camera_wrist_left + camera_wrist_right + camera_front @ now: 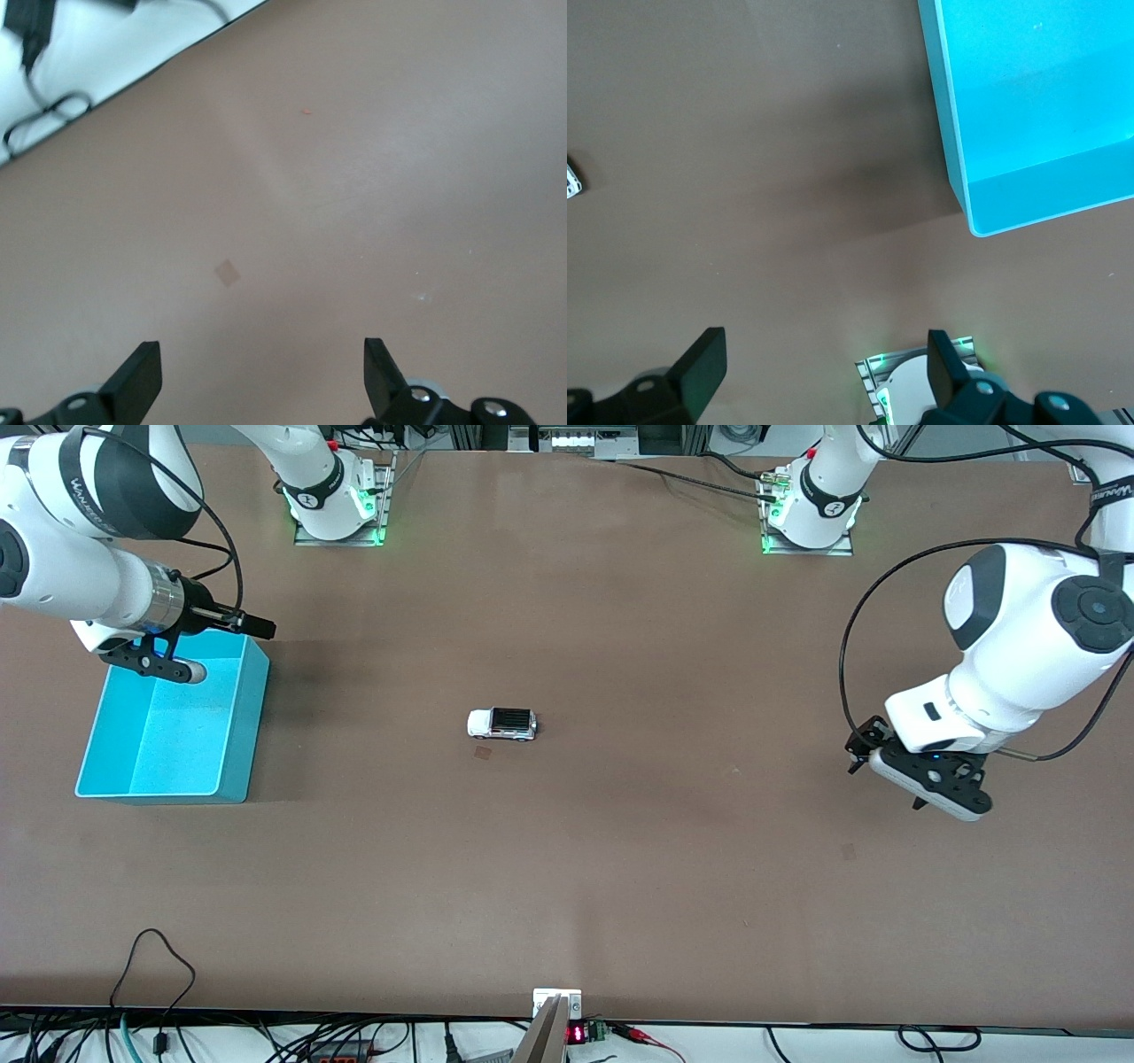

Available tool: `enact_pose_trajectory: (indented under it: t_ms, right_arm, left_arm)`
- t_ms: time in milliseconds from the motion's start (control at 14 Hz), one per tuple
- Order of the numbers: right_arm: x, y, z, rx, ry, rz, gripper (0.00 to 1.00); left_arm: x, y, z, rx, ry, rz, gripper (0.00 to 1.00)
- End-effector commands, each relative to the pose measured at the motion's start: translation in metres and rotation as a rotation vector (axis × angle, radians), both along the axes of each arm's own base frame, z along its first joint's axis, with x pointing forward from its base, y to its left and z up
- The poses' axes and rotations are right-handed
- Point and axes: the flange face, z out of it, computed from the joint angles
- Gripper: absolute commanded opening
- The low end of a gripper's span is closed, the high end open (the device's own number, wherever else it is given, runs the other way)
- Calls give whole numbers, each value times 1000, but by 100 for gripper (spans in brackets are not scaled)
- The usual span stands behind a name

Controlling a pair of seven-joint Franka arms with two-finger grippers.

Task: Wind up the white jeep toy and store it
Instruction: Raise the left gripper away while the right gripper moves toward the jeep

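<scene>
The white jeep toy (502, 724), with a black roof, stands on its wheels near the middle of the brown table. A white sliver at the edge of the right wrist view (571, 177) seems to be its end. The turquoise bin (255, 700) sits toward the right arm's end of the table and holds nothing that I can see. My right gripper (257, 627) hangs open over the bin's rim nearest the robot bases; the right wrist view shows its fingers wide apart (824, 345) beside the bin (957, 142). My left gripper (886, 779) hovers open over bare table at the left arm's end (261, 354), far from the jeep.
A small tan patch (483, 753) marks the table just nearer the camera than the jeep. Both arm bases (337, 509) (808, 514) stand along the table's edge farthest from the camera. Cables (159, 992) and a small device (557, 1005) lie at the edge nearest it.
</scene>
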Motion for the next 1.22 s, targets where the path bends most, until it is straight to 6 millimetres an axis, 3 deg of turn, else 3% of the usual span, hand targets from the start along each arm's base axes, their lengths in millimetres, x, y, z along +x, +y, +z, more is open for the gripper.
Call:
enact_pose_trajectory:
  t_ms: [0,215,501,788,1003,1146]
  right_arm:
    - [-6,3,4,10,-4,-17,100]
    - [-7,5,3,0,-3,-43,100]
    - [-7,26,1,-37,3,-105,100]
    - [-10,72,-10,-90,10,-237,100]
    - [-15,106,-25,-145,-11,-353,100]
    - [-23,132,-38,-172,-38,-420,100]
  left_arm:
    - [-8,0,35,-27,55,198,100]
    - [-14,10,63,-29,110,395,100]
    - [-16,59,84,-19,101,479,100]
    - [-27,66,90,-4,156,495,100]
    - [-34,68,113,-32,122,504,100]
    - [-36,82,119,-60,117,522,100]
